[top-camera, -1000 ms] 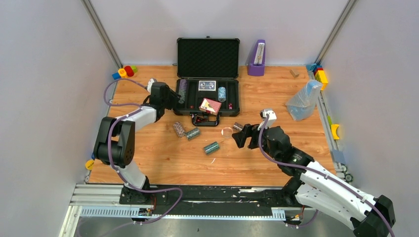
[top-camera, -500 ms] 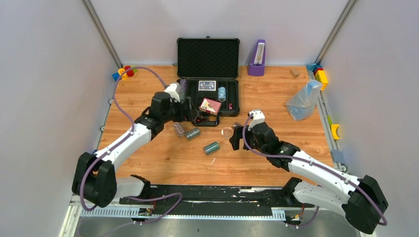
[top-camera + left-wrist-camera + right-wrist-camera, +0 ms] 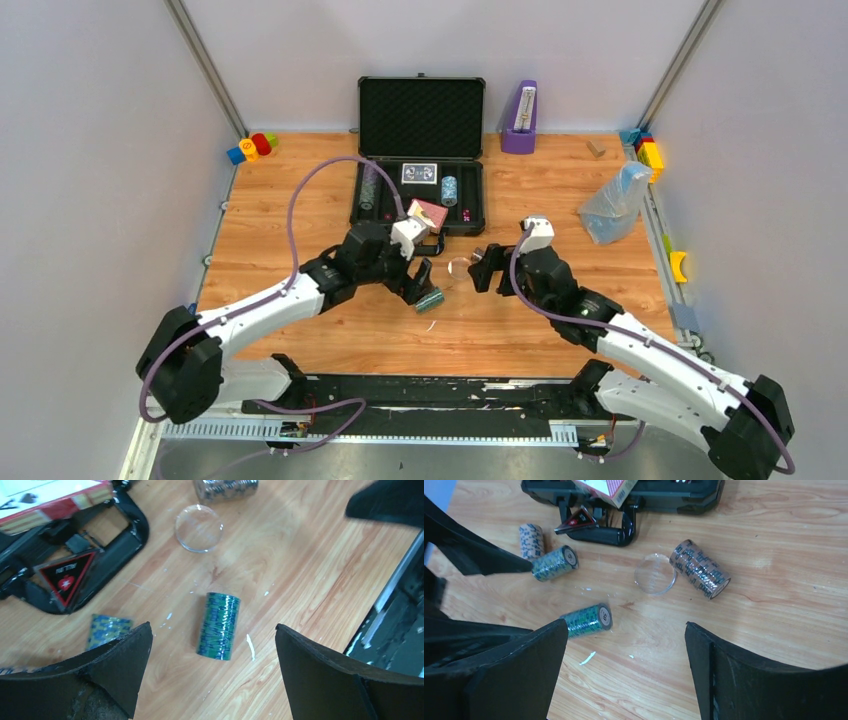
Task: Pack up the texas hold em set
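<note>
The black briefcase [image 3: 362, 200] lies open at the back of the table with its lid up. Inside are a blue card deck [image 3: 420, 173] and chip rolls [image 3: 449, 190]. A red card deck [image 3: 426, 214] leans on its front edge. My left gripper [image 3: 422, 281] hangs open just above a green chip roll [image 3: 218, 625] lying on the wood. My right gripper [image 3: 487, 268] is open too, over bare wood, and a brown chip roll [image 3: 699, 569] lies beyond it beside a clear disc [image 3: 655, 573]. A teal roll [image 3: 554, 562] and a tan roll [image 3: 531, 541] lie near the case handle [image 3: 599, 530].
A purple metronome [image 3: 520, 118] stands right of the case lid. A clear plastic bag [image 3: 612, 205] sits at the right. Coloured blocks lie at the back left corner [image 3: 252, 146] and along the right edge [image 3: 648, 152]. The two grippers are close together at mid-table.
My left arm has swung from the case's left side forward and right to above the green roll, its jaws now wide. The right gripper has shifted only slightly.
</note>
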`<state>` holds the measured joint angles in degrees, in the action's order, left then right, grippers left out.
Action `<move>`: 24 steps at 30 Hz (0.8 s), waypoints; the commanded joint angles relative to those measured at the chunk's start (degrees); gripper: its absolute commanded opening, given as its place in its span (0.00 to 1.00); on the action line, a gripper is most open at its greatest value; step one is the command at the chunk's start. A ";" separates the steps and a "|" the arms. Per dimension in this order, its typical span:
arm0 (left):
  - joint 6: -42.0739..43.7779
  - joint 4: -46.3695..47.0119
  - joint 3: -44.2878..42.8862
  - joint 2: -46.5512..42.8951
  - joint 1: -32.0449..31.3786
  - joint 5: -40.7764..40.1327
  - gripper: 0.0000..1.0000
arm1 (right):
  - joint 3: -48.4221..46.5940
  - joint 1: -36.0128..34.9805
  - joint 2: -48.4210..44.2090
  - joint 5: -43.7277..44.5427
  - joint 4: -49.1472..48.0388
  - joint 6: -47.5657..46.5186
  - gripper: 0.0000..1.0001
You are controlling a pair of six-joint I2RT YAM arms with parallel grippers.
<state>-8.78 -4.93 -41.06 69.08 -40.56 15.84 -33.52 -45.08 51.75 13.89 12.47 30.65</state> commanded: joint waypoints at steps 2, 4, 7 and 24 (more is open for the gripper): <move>8.30 0.02 -3.62 6.63 -6.71 -7.41 0.98 | 3.13 0.08 -6.29 3.41 -4.32 1.23 0.88; 9.44 -1.69 -5.86 9.85 -8.57 -8.90 0.95 | 4.19 0.08 -7.84 3.78 -4.96 1.00 0.87; 11.09 -4.71 -9.84 14.80 -9.88 -8.93 0.90 | 5.20 0.08 -9.33 4.30 -5.17 0.83 0.87; 7.27 -11.59 -12.87 21.59 -12.08 -12.90 0.79 | 12.12 0.08 -13.90 4.98 -8.63 0.39 0.85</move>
<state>0.49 -15.81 -52.71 90.24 -51.68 4.73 -23.35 -45.08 38.63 18.50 7.99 31.00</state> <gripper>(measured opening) 0.803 0.857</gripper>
